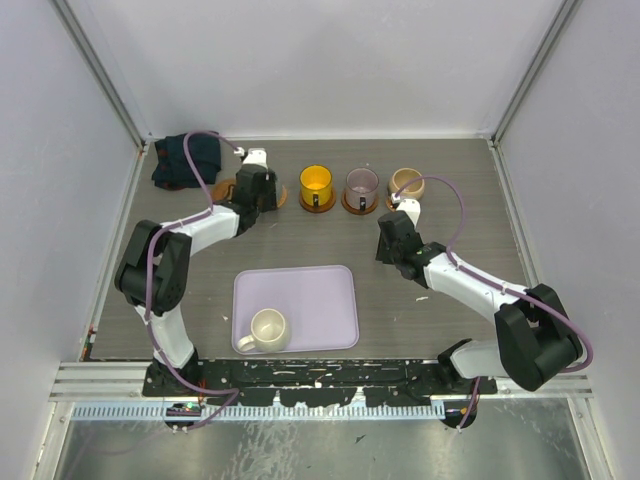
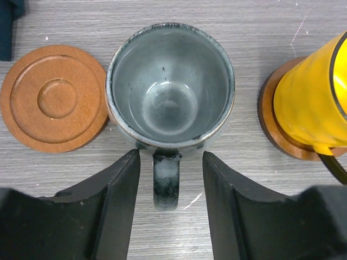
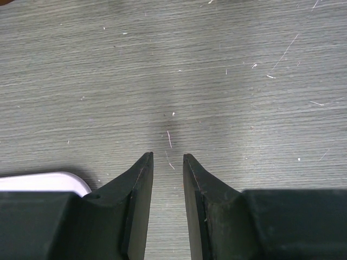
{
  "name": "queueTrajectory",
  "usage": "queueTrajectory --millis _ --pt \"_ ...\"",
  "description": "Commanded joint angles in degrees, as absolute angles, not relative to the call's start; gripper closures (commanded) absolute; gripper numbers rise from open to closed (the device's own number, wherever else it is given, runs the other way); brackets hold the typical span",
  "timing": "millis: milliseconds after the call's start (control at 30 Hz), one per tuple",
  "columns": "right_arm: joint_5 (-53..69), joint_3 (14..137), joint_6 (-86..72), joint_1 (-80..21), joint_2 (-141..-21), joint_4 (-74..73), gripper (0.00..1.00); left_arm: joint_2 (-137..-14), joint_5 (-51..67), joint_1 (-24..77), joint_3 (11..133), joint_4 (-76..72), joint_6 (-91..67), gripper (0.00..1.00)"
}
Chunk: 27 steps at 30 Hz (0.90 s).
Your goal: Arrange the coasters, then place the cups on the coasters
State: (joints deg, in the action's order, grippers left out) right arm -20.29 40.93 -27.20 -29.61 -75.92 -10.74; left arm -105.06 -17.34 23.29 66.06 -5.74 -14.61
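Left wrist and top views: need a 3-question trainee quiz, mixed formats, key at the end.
1. True or false: the cream cup stands on the lavender tray.
2. Multiple choice: whose handle lies between the fingers of the left gripper, untouched on both sides? A the yellow cup; B the grey-green cup; C the mauve cup.
3. Short answer: what does the right gripper hold?

Key: 1 true. 2 B. 3 nothing; its jaws stand apart over bare table.
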Motion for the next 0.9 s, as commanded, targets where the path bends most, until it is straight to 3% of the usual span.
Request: queueTrajectory --millis 0,367,533,867 --pt "-20.3 42.1 -28.1 -29.44 -75.42 -8.53 0.66 -101.55 -18.89 23.56 66.55 -10.77 -15.17 0.48" --pt "-20.21 41.8 -28.18 -29.45 -74.68 -8.66 0.66 -98.5 -19.33 23.99 64.95 -10.49 -14.64 0.46" --pt "-20.4 41.51 -28.29 -29.44 -74.13 -8.7 0.66 -93.41 -20.6 24.13 62.73 -9.38 -13.4 0.25" --pt "-21.16 42.85 -27.74 -29.16 -73.76 -8.38 0.62 -73.88 -20.75 28.63 52.97 6.67 -7.23 0.02"
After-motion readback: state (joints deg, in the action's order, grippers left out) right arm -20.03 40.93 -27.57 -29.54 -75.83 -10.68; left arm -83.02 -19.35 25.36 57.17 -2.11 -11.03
